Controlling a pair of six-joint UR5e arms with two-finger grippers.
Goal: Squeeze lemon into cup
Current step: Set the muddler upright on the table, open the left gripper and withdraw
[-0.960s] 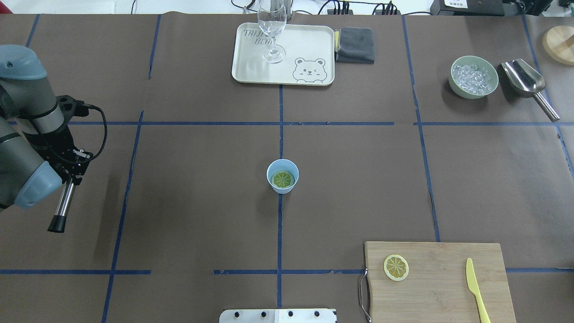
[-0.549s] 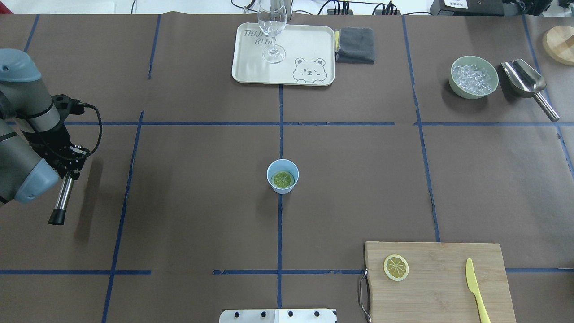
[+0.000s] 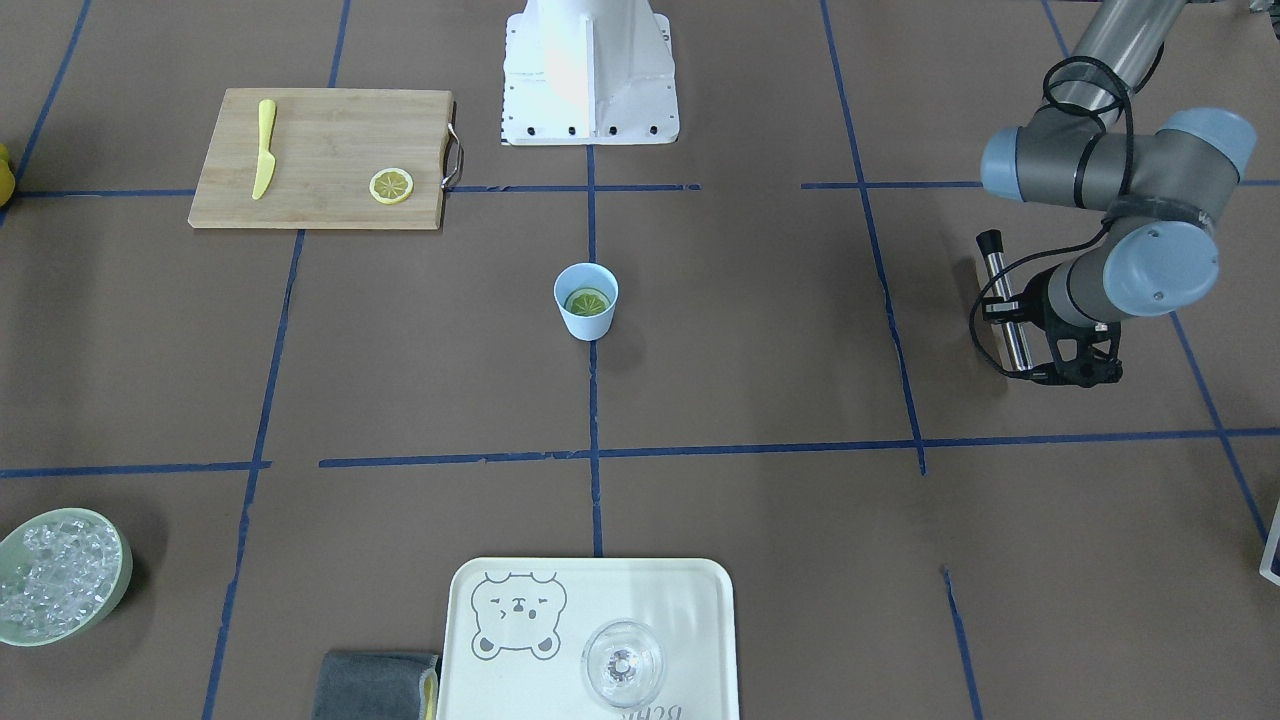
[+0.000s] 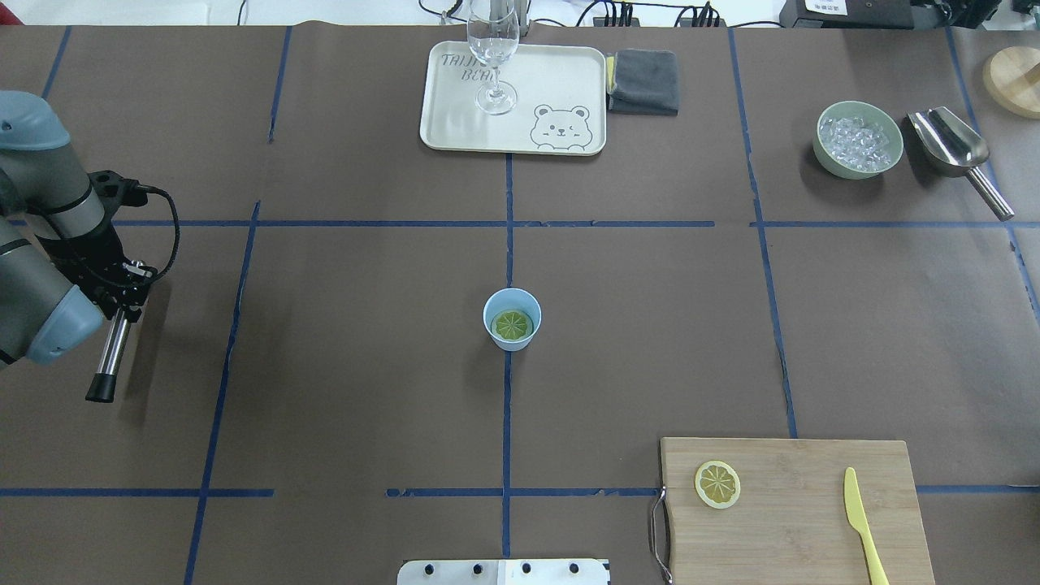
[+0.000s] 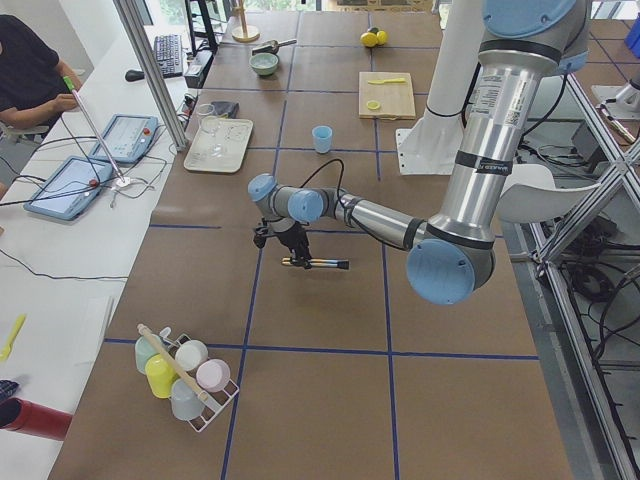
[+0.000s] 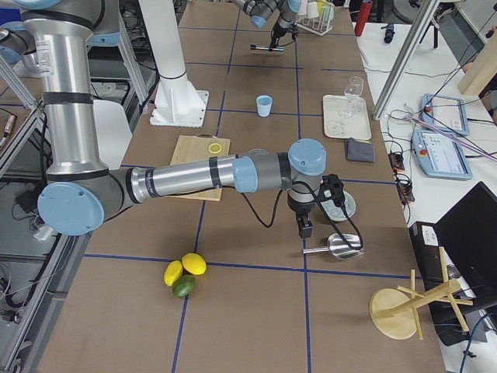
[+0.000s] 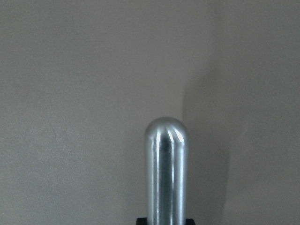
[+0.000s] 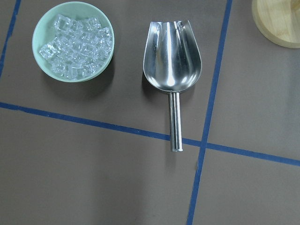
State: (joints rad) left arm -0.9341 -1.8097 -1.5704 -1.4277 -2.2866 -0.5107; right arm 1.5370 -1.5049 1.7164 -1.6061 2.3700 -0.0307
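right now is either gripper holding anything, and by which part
The left gripper clamps a metal rod near the end opposite its black cap. The right gripper holds nothing.

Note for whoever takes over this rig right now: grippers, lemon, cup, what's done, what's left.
Left gripper shut on a metal rod, at the table's left, far from the cup.
Right gripper above the scoop; open or shut, cannot tell.
Done: one lemon slice lies in the cup at centre. A second slice is on the board.
Left: probably pressing the slice in the cup, unless already done.
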